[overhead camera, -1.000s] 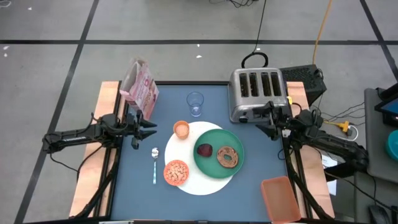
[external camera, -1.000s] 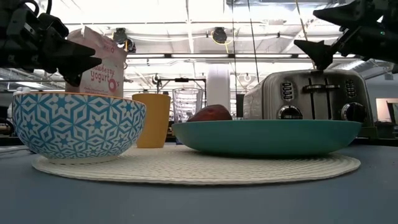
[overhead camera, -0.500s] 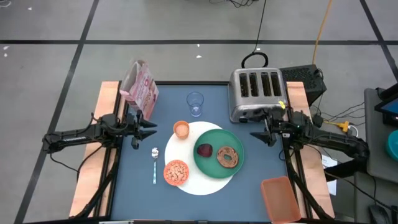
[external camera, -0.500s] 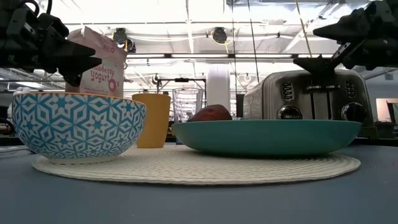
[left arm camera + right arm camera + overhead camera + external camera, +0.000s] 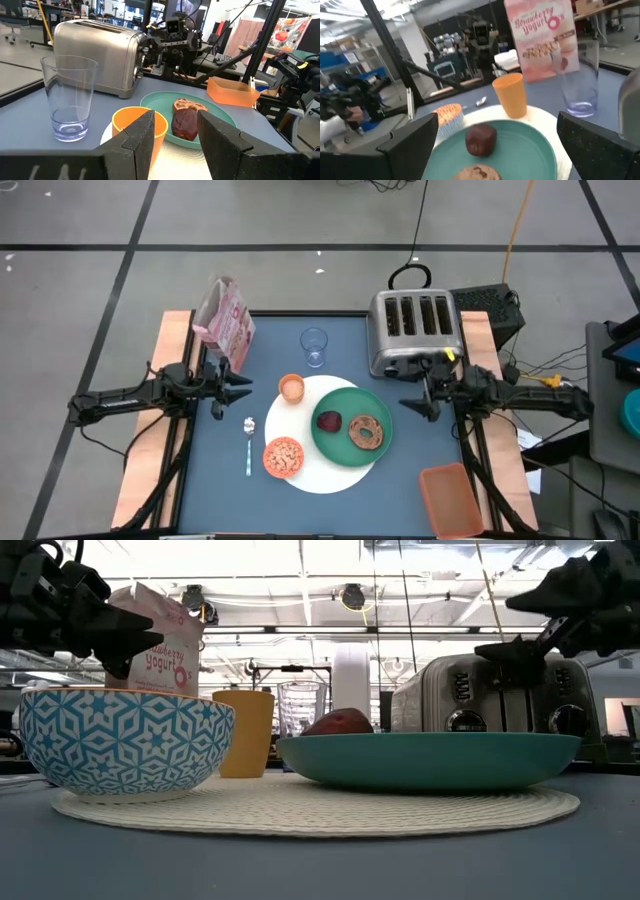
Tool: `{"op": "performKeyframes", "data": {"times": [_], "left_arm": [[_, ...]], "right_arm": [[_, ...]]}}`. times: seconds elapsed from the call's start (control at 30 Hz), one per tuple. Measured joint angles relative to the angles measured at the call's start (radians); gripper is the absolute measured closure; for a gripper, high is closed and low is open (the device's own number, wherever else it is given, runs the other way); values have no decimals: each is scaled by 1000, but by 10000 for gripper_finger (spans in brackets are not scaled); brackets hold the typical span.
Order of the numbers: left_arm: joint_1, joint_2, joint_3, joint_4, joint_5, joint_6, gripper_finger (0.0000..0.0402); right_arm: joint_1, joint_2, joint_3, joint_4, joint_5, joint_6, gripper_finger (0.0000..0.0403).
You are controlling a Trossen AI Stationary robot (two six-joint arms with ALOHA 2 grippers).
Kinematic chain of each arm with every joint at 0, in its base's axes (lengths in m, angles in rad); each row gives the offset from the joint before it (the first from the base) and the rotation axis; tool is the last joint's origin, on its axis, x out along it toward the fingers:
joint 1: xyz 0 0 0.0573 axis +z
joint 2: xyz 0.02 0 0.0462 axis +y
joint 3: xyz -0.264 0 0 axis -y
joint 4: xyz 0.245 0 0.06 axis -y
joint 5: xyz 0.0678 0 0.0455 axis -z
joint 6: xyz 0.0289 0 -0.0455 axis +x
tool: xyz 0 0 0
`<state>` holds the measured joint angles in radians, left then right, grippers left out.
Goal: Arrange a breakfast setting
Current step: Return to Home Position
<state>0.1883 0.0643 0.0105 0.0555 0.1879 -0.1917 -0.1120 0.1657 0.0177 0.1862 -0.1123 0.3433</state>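
A green plate (image 5: 350, 426) lies on a white round mat (image 5: 318, 472) mid-table, holding a brown bagel (image 5: 366, 432) and a dark red fruit (image 5: 329, 421). A bowl with orange contents (image 5: 283, 457) and an orange cup (image 5: 291, 388) stand on the mat's left part. A metal spoon (image 5: 249, 442) lies left of the mat. A clear glass (image 5: 314, 346) stands behind the cup. My left gripper (image 5: 243, 387) is open, left of the cup, above the table. My right gripper (image 5: 410, 402) is open, right of the plate, in front of the toaster.
A silver toaster (image 5: 414, 331) stands at the far right. A pink yogurt-cereal box (image 5: 224, 321) stands at the far left. An orange tray (image 5: 451, 498) sits at the near right corner. Bare blue tabletop (image 5: 215, 490) lies at the near left.
My right gripper has come away from the toaster's front, moving toward the near edge and left, toward the plate's right side, and has sunk a little. Nothing on the table has moved.
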Motion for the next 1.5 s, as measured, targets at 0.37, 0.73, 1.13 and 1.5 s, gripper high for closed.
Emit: {"op": "performKeyframes", "data": {"times": [0.37,0.73,1.13,1.5], "left_arm": [[0,0,0,-5,0,1,247],[0,0,0,-16,0,-11,247],[0,0,0,-16,0,-23,247],[0,0,0,-16,0,-23,247]], "right_arm": [[33,12,0,-101,30,-148,7],[32,19,0,-159,34,-224,7],[32,19,0,-155,33,-206,7],[32,19,0,-154,33,-206,7]]}}
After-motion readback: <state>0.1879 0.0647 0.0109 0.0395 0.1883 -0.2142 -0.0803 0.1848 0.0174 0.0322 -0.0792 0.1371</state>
